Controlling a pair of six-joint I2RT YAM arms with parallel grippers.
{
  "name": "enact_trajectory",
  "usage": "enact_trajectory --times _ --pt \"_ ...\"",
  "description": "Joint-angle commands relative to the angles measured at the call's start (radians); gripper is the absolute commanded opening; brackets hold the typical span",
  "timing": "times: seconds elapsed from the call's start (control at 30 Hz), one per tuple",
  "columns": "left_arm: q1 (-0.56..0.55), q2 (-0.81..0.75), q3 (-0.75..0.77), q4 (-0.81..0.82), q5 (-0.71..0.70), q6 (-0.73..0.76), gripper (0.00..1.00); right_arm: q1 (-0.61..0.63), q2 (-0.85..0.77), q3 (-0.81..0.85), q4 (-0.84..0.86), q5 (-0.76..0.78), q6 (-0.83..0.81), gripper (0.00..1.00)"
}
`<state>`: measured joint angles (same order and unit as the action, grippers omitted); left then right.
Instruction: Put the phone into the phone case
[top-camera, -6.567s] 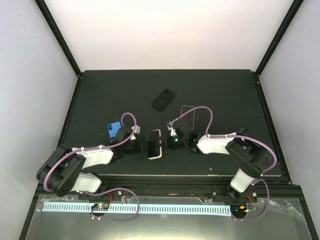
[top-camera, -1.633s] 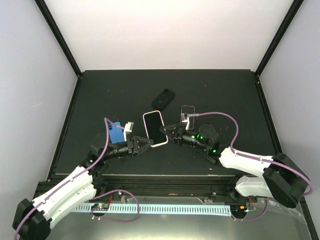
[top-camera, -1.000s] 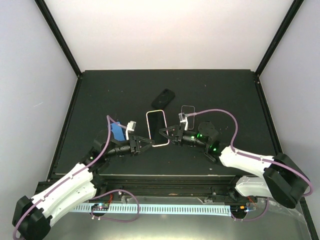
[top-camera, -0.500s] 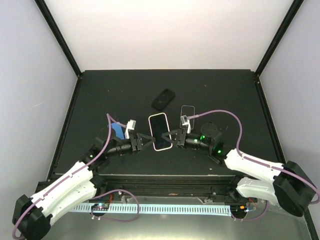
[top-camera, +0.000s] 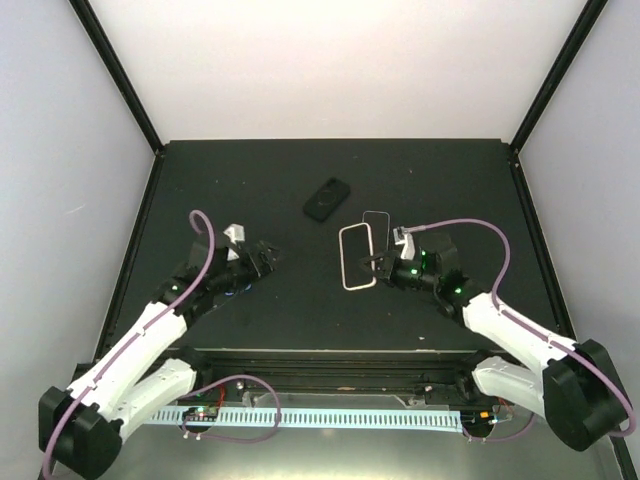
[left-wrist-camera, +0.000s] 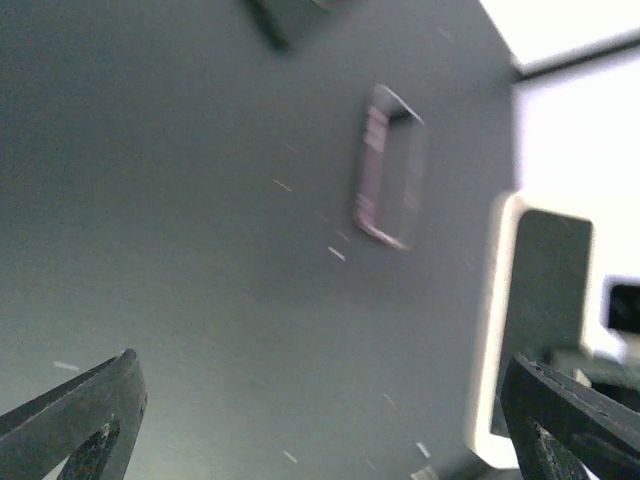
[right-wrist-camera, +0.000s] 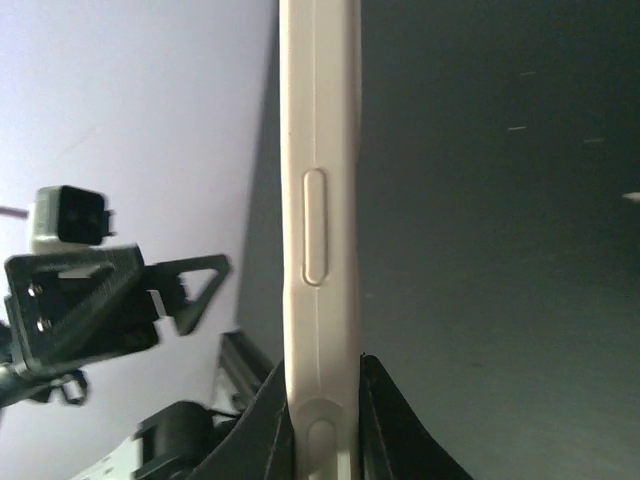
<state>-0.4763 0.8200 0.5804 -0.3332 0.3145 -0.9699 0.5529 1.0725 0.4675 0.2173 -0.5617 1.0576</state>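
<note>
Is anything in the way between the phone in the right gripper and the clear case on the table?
Nothing visible. The phone, pinched at its edge by the right gripper, is right beside the clear case, only bare table between. The dark case lies farther back; the open left gripper is off to the side.

- The phone (top-camera: 357, 257) is a slim white-rimmed slab with a dark face. It sits just right of centre in the top view, long side running up the frame. My right gripper (top-camera: 373, 264) pinches its lower right edge, and my right wrist camera shows the white side and button edge-on.
- The phone case (top-camera: 376, 222) is clear and empty. It lies flat just above and right of the phone, not touching it.
</note>
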Motion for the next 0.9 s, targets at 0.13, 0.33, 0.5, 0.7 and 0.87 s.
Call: enact_trajectory --times 0.13,0.33,0.5,0.7,0.87 --pt "0.292 0.103 0.071 -0.285 -0.331 0.168 0.99 -0.195 -0.029 0.109 -0.456 0.064 -0.321 0.11" --pt "0.35 0.281 0.114 -0.242 -0.396 0.257 0.99 -0.318 -0.011 0.097 -0.536 0.081 -0.374 0.12" --pt "0.375 0.413 0.169 -0.229 -0.386 0.309 0.99 -0.35 0.069 0.13 -0.566 0.101 -0.414 0.14" --pt "0.378 0.569 0.235 -0.216 -0.375 0.367 0.99 -0.402 0.167 0.125 -0.509 0.103 -0.423 0.14" --pt "0.379 0.62 0.246 -0.198 -0.416 0.381 0.99 -0.411 0.233 0.123 -0.456 0.091 -0.42 0.17"
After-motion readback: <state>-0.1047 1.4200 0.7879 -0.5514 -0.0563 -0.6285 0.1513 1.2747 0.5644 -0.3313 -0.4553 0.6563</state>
